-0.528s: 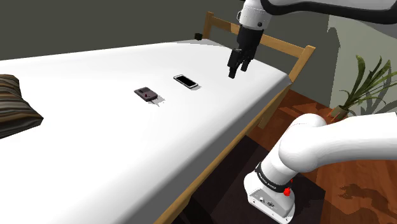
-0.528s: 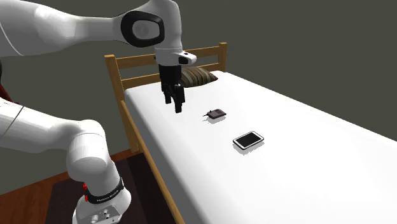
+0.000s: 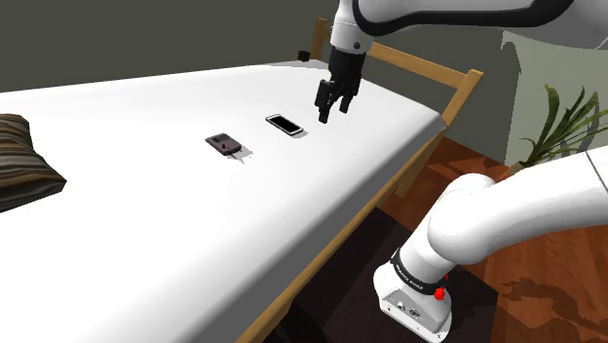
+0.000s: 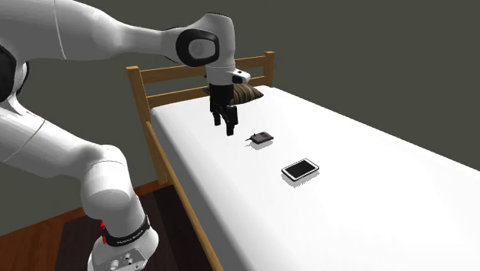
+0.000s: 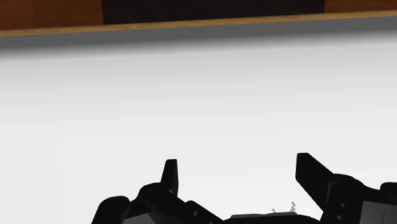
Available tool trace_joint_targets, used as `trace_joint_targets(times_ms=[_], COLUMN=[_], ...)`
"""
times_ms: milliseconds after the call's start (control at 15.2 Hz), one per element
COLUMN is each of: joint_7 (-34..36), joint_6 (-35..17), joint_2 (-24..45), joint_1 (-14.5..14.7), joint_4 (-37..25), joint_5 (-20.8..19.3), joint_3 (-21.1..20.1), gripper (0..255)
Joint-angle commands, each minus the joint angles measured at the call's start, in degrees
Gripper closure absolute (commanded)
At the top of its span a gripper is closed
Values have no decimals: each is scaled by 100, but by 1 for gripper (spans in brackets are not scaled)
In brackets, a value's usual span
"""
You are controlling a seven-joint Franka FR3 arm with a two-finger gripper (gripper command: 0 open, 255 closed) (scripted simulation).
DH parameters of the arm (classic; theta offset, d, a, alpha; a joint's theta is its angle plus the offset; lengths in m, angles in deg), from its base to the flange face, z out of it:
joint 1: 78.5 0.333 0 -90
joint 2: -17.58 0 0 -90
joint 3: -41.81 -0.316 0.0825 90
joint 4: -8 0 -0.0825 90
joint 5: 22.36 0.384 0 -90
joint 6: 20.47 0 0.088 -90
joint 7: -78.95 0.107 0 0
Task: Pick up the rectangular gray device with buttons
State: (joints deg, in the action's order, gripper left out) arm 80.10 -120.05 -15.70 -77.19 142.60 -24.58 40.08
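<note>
White bedding covers a wide bed (image 3: 146, 224) with a wooden frame (image 3: 429, 68), set against dull grey-green walls over a reddish wood floor. A striped pillow (image 3: 24, 161) lies at the shoulder view's left edge, and a potted plant (image 3: 565, 127) stands by the wall at its right. The arm's stand (image 3: 417, 302) sits on a dark mat beside the bed.

Two things lie on the sheet, near each other but apart. The small dark device (image 3: 225, 143) is a rectangular, brownish-grey piece lying flat about midway along the bed, between the pillow and a flat black-faced slab (image 3: 284, 124) with a pale rim. Any buttons or writing on either are too small to make out. In the second exterior view the small dark device (image 4: 262, 138) lies farther from the camera than the slab (image 4: 300, 169).

The gripper (image 3: 326, 107) hangs above the sheet, pointing down and touching nothing. In the shoulder view it is just to the right of the slab; in the second exterior view the gripper (image 4: 229, 128) is to the left of the device. In the wrist view the gripper (image 5: 240, 170) has its fingers (image 5: 170, 173) standing well apart over bare white sheet, with nothing between them.
</note>
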Motion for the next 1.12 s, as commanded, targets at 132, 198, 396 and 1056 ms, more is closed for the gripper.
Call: trace_joint_targets(times_ms=[132,198,396,1056], joint_7=[232,286,447,985], joint_6=[-609,-733,-1070,-1786], joint_2=[754,955,1569,3685], joint_1=[74,89,133,297], joint_4=[-171,-255,-550,-2009], joint_5=[95,109,133,2], joint_3=[-167,-206,-318,-602], gripper=[0,0,0,0])
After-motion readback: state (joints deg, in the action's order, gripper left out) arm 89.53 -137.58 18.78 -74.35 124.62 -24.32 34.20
